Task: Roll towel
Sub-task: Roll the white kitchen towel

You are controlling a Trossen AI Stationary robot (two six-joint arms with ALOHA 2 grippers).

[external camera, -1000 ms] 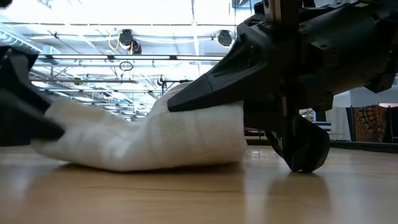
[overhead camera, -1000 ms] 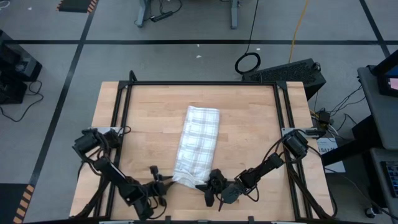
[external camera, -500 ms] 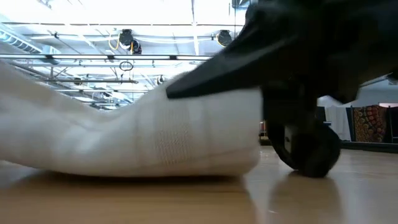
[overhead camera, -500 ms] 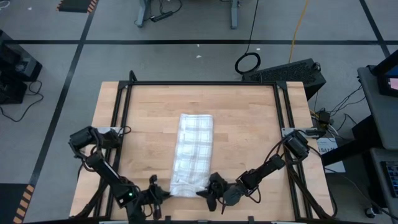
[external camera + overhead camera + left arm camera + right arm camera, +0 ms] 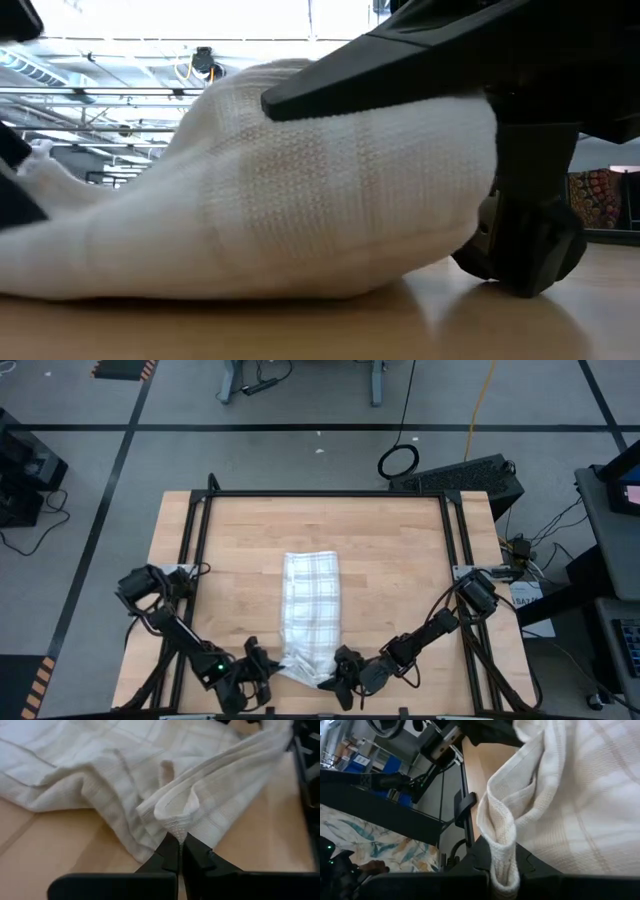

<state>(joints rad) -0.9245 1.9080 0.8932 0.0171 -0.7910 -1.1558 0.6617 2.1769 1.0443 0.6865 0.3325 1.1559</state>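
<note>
The white towel [image 5: 309, 607] with a grey-tan plaid grid lies folded into a long strip down the middle of the table; its far part rests flat, its near end is raised. My left gripper [image 5: 268, 668] is shut on the near left corner. My right gripper [image 5: 330, 672] is shut on the near right corner. The towel's raised near end fills the low view [image 5: 300, 190]. My left gripper pinches a folded bunch of the towel's near left corner [image 5: 176, 826] between its fingertips, several layers, coming at a downward slant from the table's left. The corner is raised; the cloth beyond sags to the table. My right gripper pinches the folded edge at the near right corner [image 5: 502, 870] between its two fingers, several layers, coming from the table's right. The cloth stands up from the fingers and is raised off the table.
A black frame rail [image 5: 325, 494] runs round the tabletop. Bare wood [image 5: 400, 580] lies on both sides of the towel. Beyond the table are cables and a dark case [image 5: 470, 475] on the floor.
Both grippers have drawn toward the table's near edge, pulling the towel's near end with them. The whole towel has slid toward the near edge and straightened from slanted to square with the table.
</note>
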